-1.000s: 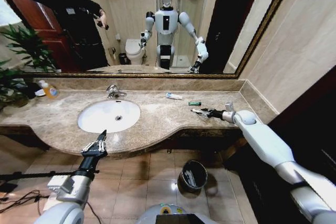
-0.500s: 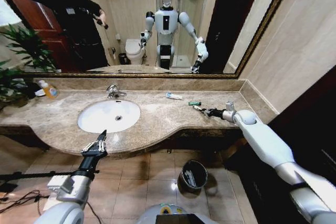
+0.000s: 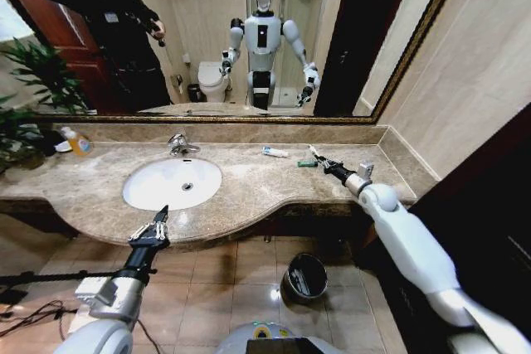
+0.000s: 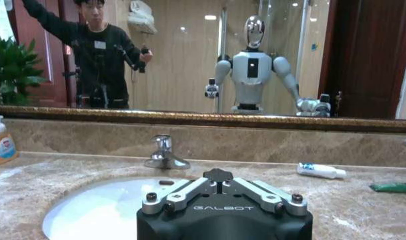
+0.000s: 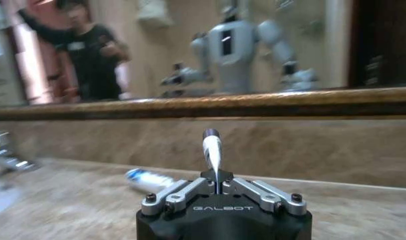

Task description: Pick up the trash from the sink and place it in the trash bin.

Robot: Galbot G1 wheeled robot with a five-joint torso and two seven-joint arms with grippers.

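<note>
My right gripper (image 3: 322, 163) is shut on a small white tube (image 3: 314, 153) and holds it well above the marble counter, right of the sink (image 3: 145, 192). In the right wrist view the tube (image 5: 212, 149) sticks up from between the shut fingers (image 5: 189, 189). A green packet (image 3: 308, 163) lies on the counter beside the gripper, with a white-and-blue tube (image 3: 275, 152) further left. The trash bin (image 3: 305, 278) stands on the floor below the counter. My left gripper (image 3: 159, 220) hangs shut and holding nothing at the counter's front edge, before the sink (image 4: 96, 212).
A chrome tap (image 3: 178, 146) stands behind the basin and an orange soap bottle (image 3: 78, 142) at the far left. A mirror covers the back wall. A plant (image 3: 33, 89) is at the left. The bin holds some litter.
My right gripper has lifted the small white tube off the counter and tilted it upward. The left arm has stayed still.
</note>
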